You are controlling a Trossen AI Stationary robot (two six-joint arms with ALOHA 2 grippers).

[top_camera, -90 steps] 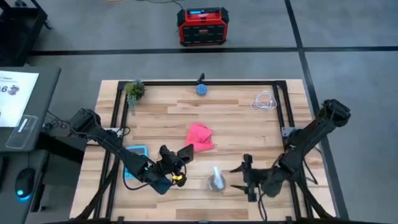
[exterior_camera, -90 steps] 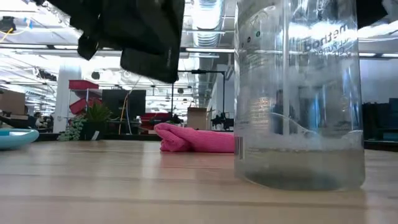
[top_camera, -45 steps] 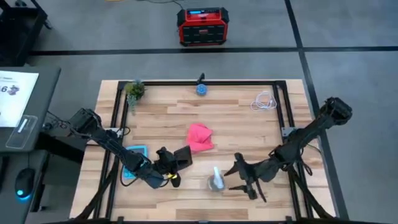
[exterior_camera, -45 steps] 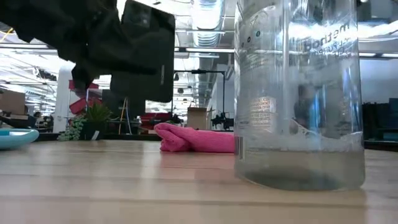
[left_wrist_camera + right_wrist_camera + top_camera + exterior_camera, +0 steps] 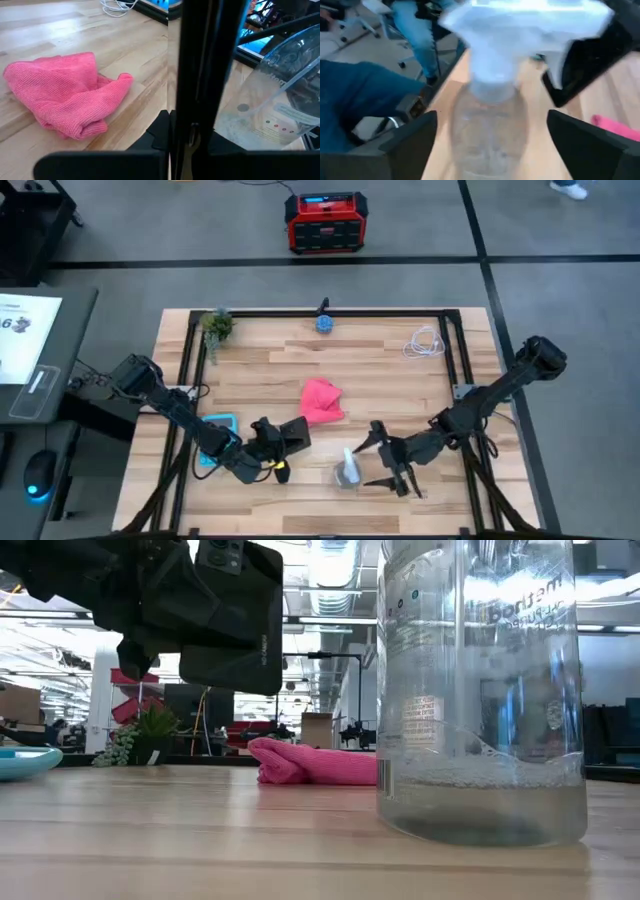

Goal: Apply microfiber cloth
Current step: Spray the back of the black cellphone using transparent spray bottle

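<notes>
The pink microfiber cloth [image 5: 320, 400] lies crumpled on the wooden table's middle, also seen in the left wrist view [image 5: 65, 92] and the low view [image 5: 315, 764]. My left gripper [image 5: 276, 446] hovers near it toward the near left, shut on a black phone [image 5: 293, 432]. A clear spray bottle [image 5: 348, 470] stands upright near the front edge. My right gripper [image 5: 374, 461] is open just to the bottle's right. Its fingers point at the bottle [image 5: 490, 125] and stand apart from it. My left gripper pinches the black phone between its two fingers at one end [image 5: 192, 127]. In the wrist view the phone runs edge-on away from the fingers. The fingers come roughly level from the table's left. The phone [image 5: 230, 625] is lifted clear, its camera side facing the near edge.
A light blue tray [image 5: 215, 430] lies at the left, beside my left arm. A small plant [image 5: 215, 325], a blue round object [image 5: 324, 323] and a white cable [image 5: 425, 343] sit along the far edge. Black frame rails [image 5: 455, 350] border the tabletop.
My right gripper has gone toward the table's left, up to the spray bottle, staying open. My left gripper has turned the phone, which has dropped slightly and now shows its camera side to the near edge. Cloth and bottle have stayed put.
</notes>
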